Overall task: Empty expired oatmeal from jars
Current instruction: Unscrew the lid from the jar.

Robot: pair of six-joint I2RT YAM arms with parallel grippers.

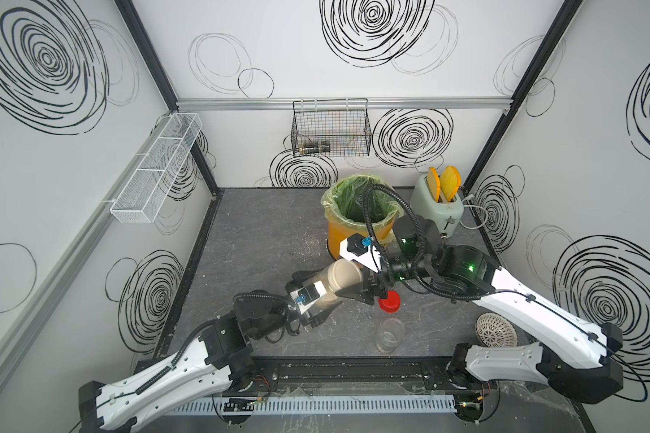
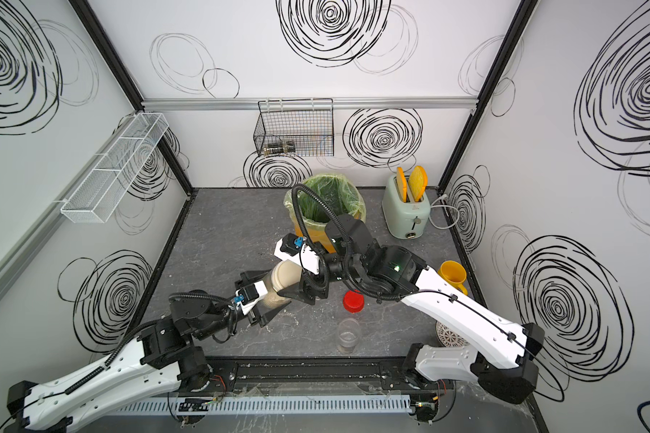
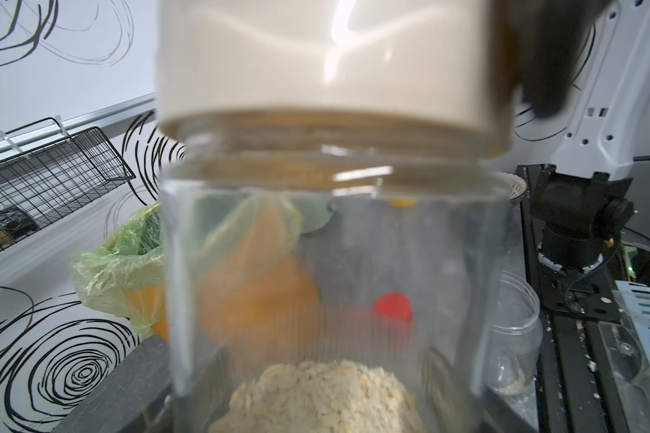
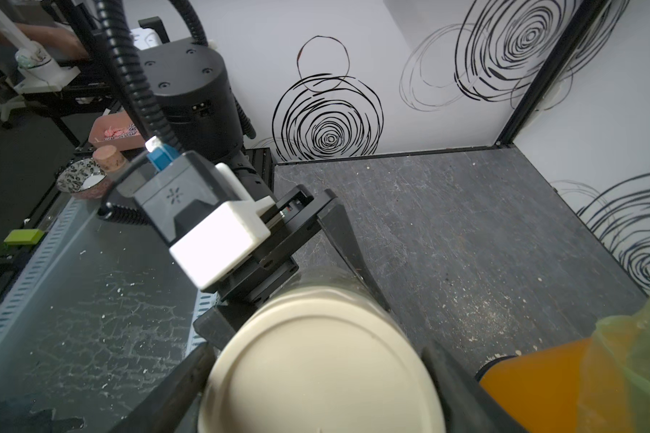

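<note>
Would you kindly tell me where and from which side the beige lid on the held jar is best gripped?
Grip the beige lid on opposite sides of its round rim, coming end-on at its flat face. The wide jar is tilted with its body in the left pincer, so only the lid end is free; the right pincer straddles it that way.

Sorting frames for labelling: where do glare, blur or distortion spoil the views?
Left wrist: glare streaks on the beige lid, and the jar wall smears the lined bin behind it. Right wrist: the lid is close and soft, the tabletop sharper. In both top views: evenly lit and sharp.
</note>
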